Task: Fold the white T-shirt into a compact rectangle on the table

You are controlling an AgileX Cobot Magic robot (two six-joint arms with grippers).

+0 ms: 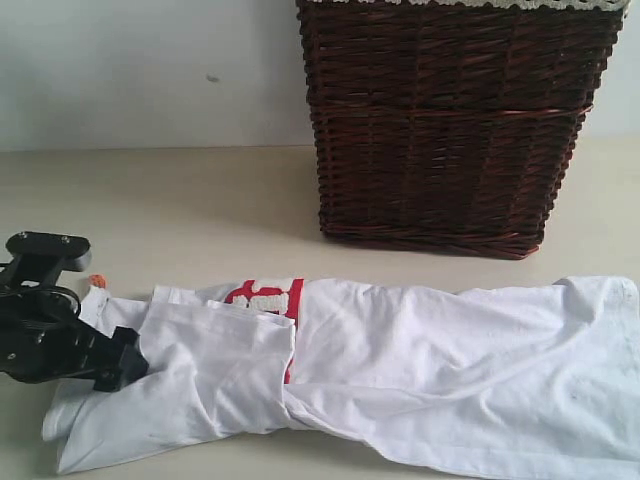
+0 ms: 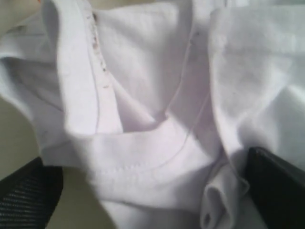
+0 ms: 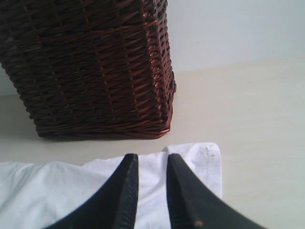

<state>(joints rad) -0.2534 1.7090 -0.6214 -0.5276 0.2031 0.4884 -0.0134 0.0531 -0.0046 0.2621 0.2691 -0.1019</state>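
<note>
The shirt (image 1: 400, 380) lies in a long, loosely folded band along the desk's (image 1: 200, 200) near edge, still to shorten; left jaws (image 2: 147, 191) wide open around cloth, right jaws (image 3: 152, 191) nearly closed, empty.

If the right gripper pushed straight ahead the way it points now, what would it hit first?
Most likely the basket. The right gripper sits well above the T-shirt, narrowly open and aimed past the shirt's edge toward the basket's lower corner. Depth is unclear; a downward tilt would meet the shirt or table first.
</note>
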